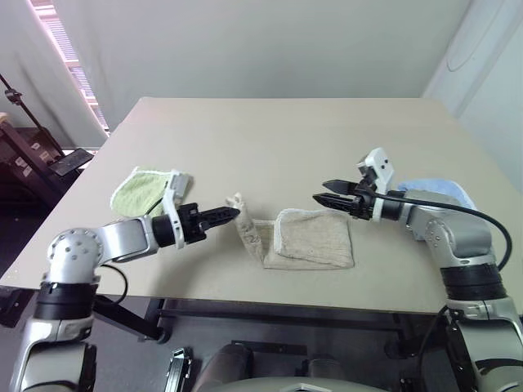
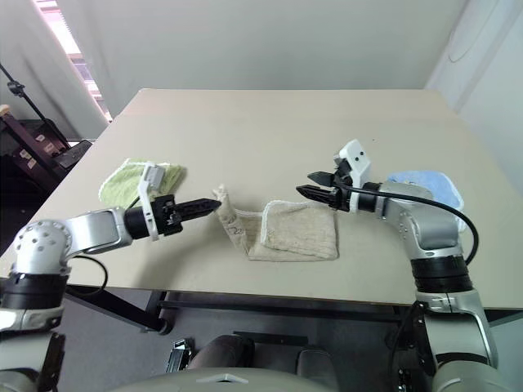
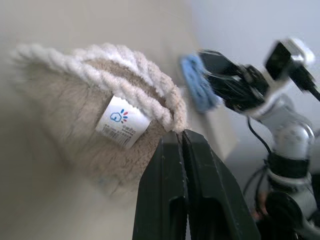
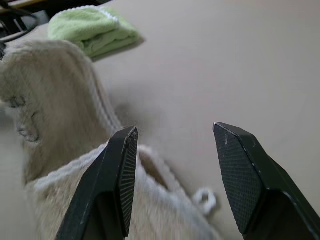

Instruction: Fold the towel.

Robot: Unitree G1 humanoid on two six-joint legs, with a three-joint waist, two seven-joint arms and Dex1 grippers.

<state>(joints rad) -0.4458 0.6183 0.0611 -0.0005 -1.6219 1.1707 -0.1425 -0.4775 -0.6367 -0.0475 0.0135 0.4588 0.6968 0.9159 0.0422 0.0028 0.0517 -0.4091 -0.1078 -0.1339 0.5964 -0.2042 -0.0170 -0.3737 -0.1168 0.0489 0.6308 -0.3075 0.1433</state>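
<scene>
I see the left gripper (image 1: 233,215) reaching in from the near left edge of the desk (image 1: 286,131), forearm close to level and aimed toward the right arm. Its fingers (image 3: 182,165) are clenched tight on a corner of the towel (image 1: 315,239), pinching the white corded edge and holding that corner raised off the desk. In the left wrist view a small white label (image 3: 122,121) with a printed logo lies on the lifted cloth, just beside the fingertips.

The right gripper (image 1: 320,192) points back toward the left one, slightly downward, hovering above the far right part of the towel. Its fingers (image 4: 240,175) stand apart and hold nothing; I see bare desk between them, and a small white loop (image 4: 205,199) of the towel below.

The towel lies near the front edge of the desk, between the two arms. Its main body lies flat and folded, roughly rectangular; its long axis runs left to right, and a narrow twisted strip rises from it leftward to the pinched corner.

A green cloth (image 1: 145,189) lies left of the towel, behind the left forearm. A blue cloth (image 1: 437,188) lies right of the towel, behind the right arm.
</scene>
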